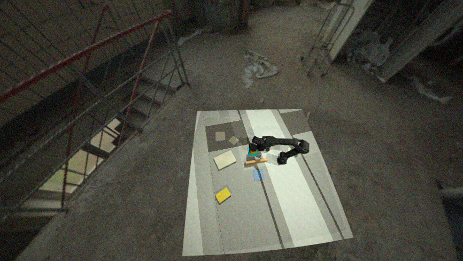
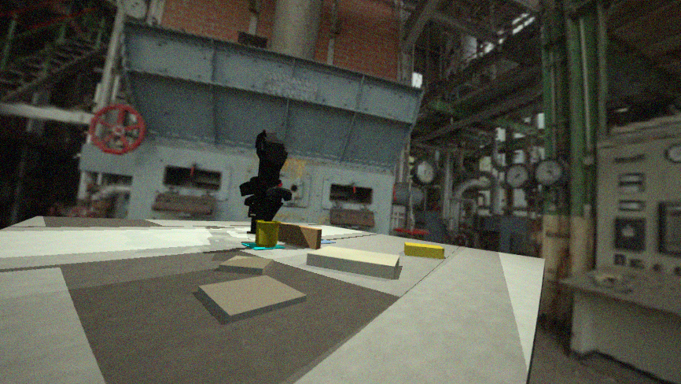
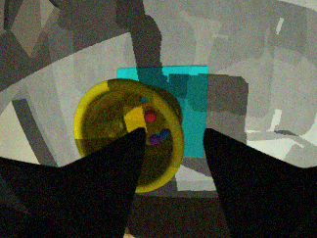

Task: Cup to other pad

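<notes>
The yellow cup (image 1: 252, 152) (image 2: 266, 234) (image 3: 83, 109) stands upright on the teal pad (image 2: 248, 244) (image 3: 197, 117), off towards one side of it in the wrist view. Several small marbles, among them a red marble (image 3: 150, 116) and a purple marble (image 3: 155, 139), lie inside the cup. My gripper (image 3: 174, 134) is open at the cup's rim. One fingertip shows over the cup's mouth and the other outside it, with the wall between them and space beside it. The blue pad (image 1: 258, 175) (image 2: 327, 241) has nothing on it.
An orange-brown bar (image 1: 255, 161) (image 2: 299, 234) stands between the two pads. A cream block (image 1: 224, 159) (image 2: 352, 260), a yellow block (image 1: 223, 195) (image 2: 424, 250) and two flat tiles, one larger (image 1: 220, 136) (image 2: 252, 294) and one smaller (image 1: 233, 140) (image 2: 246, 264), lie on the table.
</notes>
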Controlling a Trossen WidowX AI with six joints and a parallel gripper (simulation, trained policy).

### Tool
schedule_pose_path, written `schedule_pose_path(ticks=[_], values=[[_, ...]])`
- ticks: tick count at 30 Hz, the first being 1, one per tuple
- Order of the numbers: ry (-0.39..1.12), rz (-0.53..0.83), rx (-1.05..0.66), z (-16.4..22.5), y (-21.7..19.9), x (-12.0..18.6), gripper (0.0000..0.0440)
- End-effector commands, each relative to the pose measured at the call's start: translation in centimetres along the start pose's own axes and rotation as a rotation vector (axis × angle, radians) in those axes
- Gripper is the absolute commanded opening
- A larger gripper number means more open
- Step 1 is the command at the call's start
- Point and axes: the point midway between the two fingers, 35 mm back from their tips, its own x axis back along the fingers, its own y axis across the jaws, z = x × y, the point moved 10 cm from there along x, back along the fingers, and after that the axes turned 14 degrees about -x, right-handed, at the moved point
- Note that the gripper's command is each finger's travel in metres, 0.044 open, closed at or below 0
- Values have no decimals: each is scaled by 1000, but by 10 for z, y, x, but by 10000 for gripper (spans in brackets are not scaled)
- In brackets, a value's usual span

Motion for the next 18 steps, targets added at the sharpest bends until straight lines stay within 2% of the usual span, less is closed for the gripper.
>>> schedule_pose_path(ticks=[1, 14, 18], values=[[12, -6, -12, -1, -6, 3, 198], [22, -80, -68, -9, -14, 33, 263], [18, -114, -84, -13, -15, 46, 303]])
